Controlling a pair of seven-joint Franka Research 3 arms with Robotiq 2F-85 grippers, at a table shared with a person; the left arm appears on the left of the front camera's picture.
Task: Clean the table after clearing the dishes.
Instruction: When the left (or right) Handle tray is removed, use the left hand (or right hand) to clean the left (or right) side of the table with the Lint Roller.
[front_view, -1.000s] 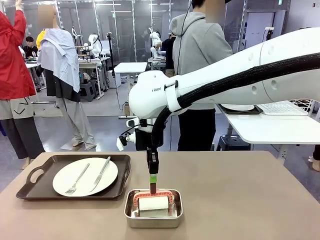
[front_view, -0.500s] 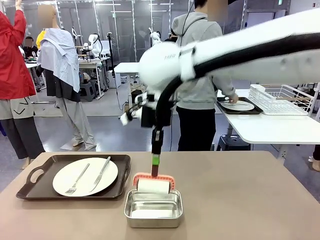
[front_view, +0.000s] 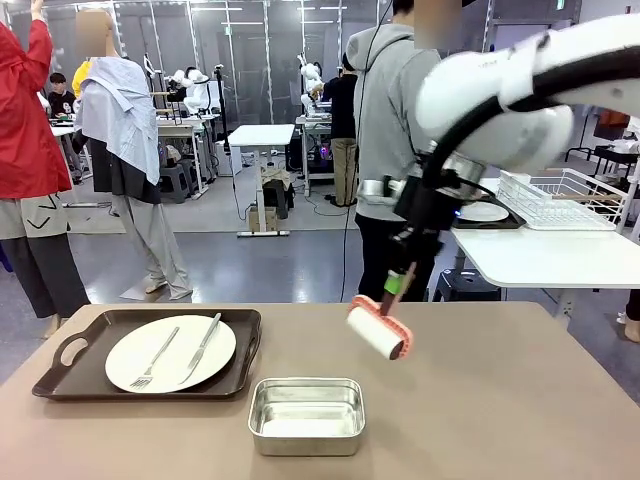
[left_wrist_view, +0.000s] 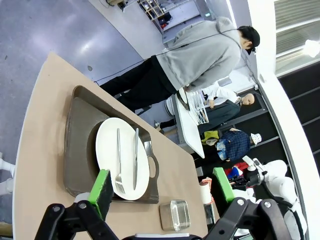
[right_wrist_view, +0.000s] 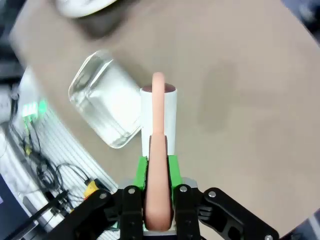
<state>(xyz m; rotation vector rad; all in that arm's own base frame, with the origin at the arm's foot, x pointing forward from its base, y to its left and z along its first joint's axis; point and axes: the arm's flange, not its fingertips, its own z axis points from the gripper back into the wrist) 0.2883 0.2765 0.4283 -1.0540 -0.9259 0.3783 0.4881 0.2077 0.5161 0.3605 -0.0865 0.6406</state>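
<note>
The brown table (front_view: 500, 400) spans the lower half of the front view; a person in a grey hoodie (front_view: 390, 110) stands beyond its far edge at 12 o'clock, beside a white side table (front_view: 545, 258) at 2 o'clock; the right arm (front_view: 520, 90) reaches in from 2 o'clock. A dark tray (front_view: 62, 352) lies on the brown table at 9 o'clock, holding a white plate (front_view: 170, 352); a second tray (front_view: 470, 223) with a second plate (front_view: 484, 212) sits on the side table. A steel pan (front_view: 306, 415) rests at 6 o'clock, just right of the first tray. A white roller (front_view: 377, 330) with a red frame hangs tilted over the table at 1 o'clock from the pan, apart from it. A fork (front_view: 155, 360) and knife (front_view: 203, 347) lie side by side on the near plate. The right claw (right_wrist_view: 157, 170) is clamped narrow on the roller's handle; the left claw (left_wrist_view: 162, 186) stands wide, nothing between its green pads (left_wrist_view: 102, 185), high up, out of the front view.
</note>
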